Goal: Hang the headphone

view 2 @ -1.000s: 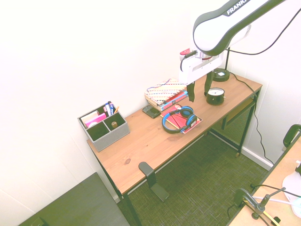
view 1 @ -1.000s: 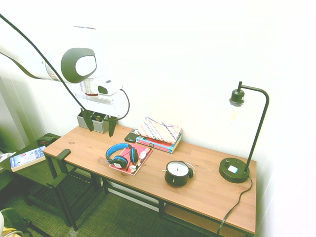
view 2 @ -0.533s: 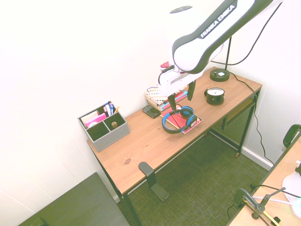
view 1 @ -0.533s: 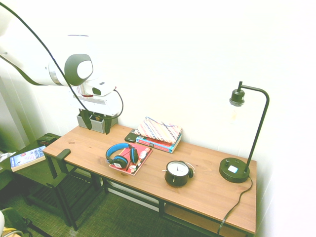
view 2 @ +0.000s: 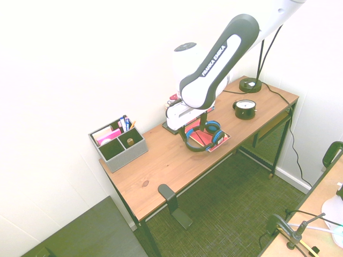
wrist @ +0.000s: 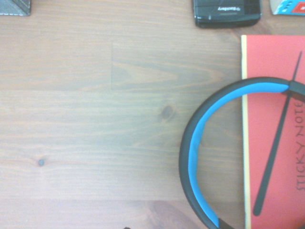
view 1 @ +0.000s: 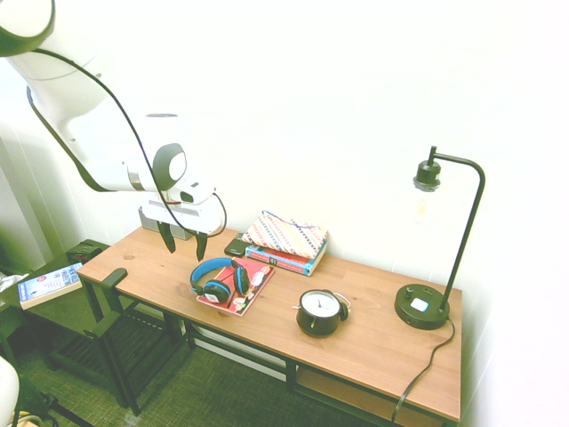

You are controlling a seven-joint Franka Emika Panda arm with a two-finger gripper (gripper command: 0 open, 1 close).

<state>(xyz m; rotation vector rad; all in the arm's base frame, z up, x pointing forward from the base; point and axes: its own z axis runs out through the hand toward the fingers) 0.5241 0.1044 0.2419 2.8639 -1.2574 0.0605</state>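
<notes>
- First exterior view: the gripper [view 1: 181, 242] hangs above the wooden desk [view 1: 373, 342], fingers pointing down and spread apart, with nothing between them.
- The gripper sits above the bare desk surface just beside the headphone [view 1: 217, 278], on the side away from the alarm clock [view 1: 320, 311]. It is not touching the headphone.
- The headphone lies flat, its blue headband arching toward the gripper and its black ear cups resting on a red notebook [view 1: 244, 289]. In the wrist view, the headband [wrist: 198, 138] curves from the wood onto the notebook [wrist: 274, 119], whose cover shows sideways print reading "STICKY NOTE".
- The wrist view also shows a small black device [wrist: 227, 12] lying on the desk beyond the notebook's corner.
- Second exterior view: the white arm [view 2: 214, 59] reaches in from the upper right and partly hides the gripper [view 2: 188, 126], which is over the headphone [view 2: 203, 136] and notebook area.
- Behind the notebook, near the wall, a patterned pouch [view 1: 286, 235] lies on a stack of books [view 1: 284, 260].
- A grey desk organiser [view 2: 118, 143] with several compartments stands at the desk end near the gripper, well apart from the headphone.
- A black hook-shaped bracket [view 2: 169, 197] is fixed at the desk's front edge, below the organiser's end.
- The alarm clock lies face up between the notebook and the black desk lamp [view 1: 440, 249], which occupies the far end.
</notes>
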